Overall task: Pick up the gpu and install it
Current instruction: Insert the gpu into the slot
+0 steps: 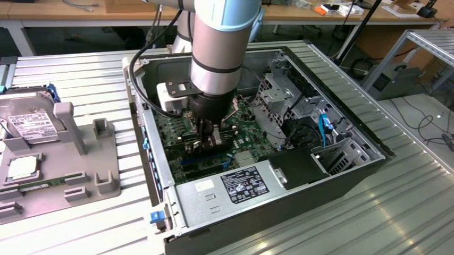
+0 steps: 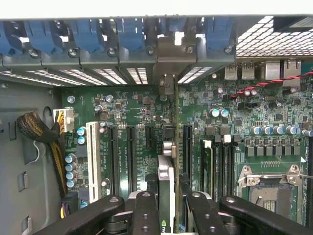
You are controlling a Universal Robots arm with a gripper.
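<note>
Your gripper (image 2: pixel 168 208) is deep inside the open computer case (image 1: pixel 354 122), with its black fingers (image 2: pixel 145 215) closed on the upper edge of the gpu (image 2: pixel 166 191). In the wrist view the card stands on edge between the fingers, running away from the camera toward the rear wall of the case, where its metal end bracket (image 2: pixel 172 56) sits among the blue slot clips (image 2: pixel 88 34). The card hangs over the green motherboard (image 2: pixel 142 112), in line with one of the long black expansion slots (image 2: pixel 187 147). I cannot tell whether its lower edge is already in the slot or just above it.

In my judgement, the step in hand is seating the card. To do it well, keep the card upright and parallel to the slot, keep the bracket lined up with its opening in the rear wall, and press straight down without twisting.

In the exterior view, the arm (image 1: pixel 220 48) blocks most of the card and the slot beneath it. The gripper's own fingers cover the near end of the card in the wrist view. Beside the case, at the exterior view's left, a grey parts holder (image 1: pixel 78 159) carries a hard drive (image 1: pixel 32 125), cut off by the picture edge.
</note>
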